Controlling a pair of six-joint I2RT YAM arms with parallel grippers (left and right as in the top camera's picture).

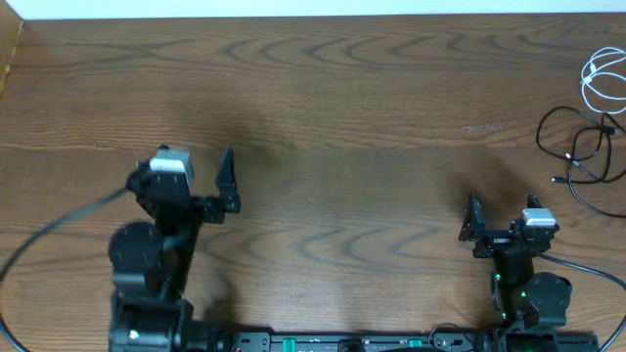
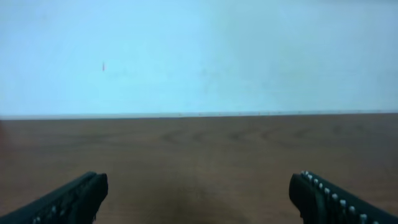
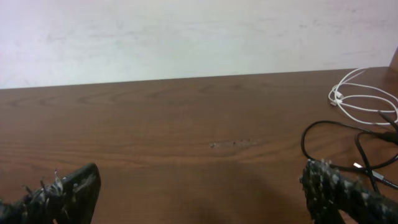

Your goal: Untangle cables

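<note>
You've got two arms raised at the near edge of the brown wood-grain table [image 1: 342, 98], both pointing away from the base toward the far side. The left gripper [image 2: 199, 183] is over the left half. Its black fingers [image 2: 74, 199] are spread about as wide as they go, with nothing between them, only bare tabletop. The right gripper [image 3: 200, 174] is over the right half, jaws equally wide apart and also holding nothing.

Neither arm touches the cords. Both cords lie at the far right of the table, well apart from the left arm and ahead and to the right of the right gripper.

Count: two thin cords. The thin black cable [image 3: 303, 143] lies in loose open loops nearer the right arm. The thin white cable [image 3: 346, 104] is coiled just beyond it, toward the far right corner.

Hard to read: in the overhead view the right edge cuts off both cords, so you can't see their full run. In the right wrist view the right finger covers the lower black loops. The two cords lie very close, but you can't tell whether they cross. The plug ends are small but can be made out. The left wrist view shows no cords, only table and a pale wall [image 2: 199, 56]. One thick black arm cable [image 1: 59, 225] trails off the left arm.
</note>
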